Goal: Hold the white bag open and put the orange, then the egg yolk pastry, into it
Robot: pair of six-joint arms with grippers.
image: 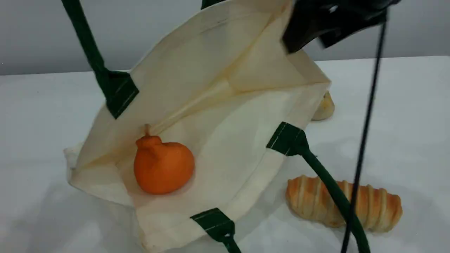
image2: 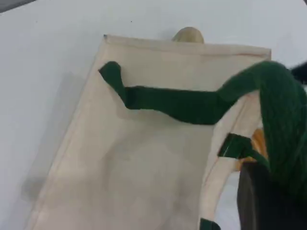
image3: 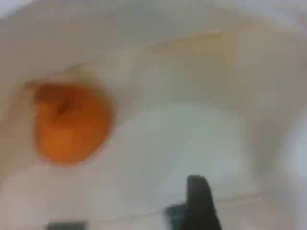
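Note:
The white bag [image: 225, 80] lies tilted with its mouth wide open, one dark green handle [image: 84, 38] pulled up out of the scene view's top edge. In the left wrist view my left gripper [image2: 263, 191] is shut on that green handle [image2: 283, 124]. The orange [image: 163, 167] rests inside the bag, stem up, and appears blurred in the right wrist view [image3: 69, 124]. My right gripper [image: 309, 44] hovers above the bag's far right corner, open and holding nothing; its fingertip [image3: 199, 201] shows. The egg yolk pastry [image: 325, 105] sits on the table behind the bag's right edge.
A long golden striped bread loaf [image: 346, 207] lies on the white table [image: 404, 123] at front right, crossed by the bag's other green handle [image: 330, 189] and a thin black cable [image: 365, 133]. A grey wall stands behind.

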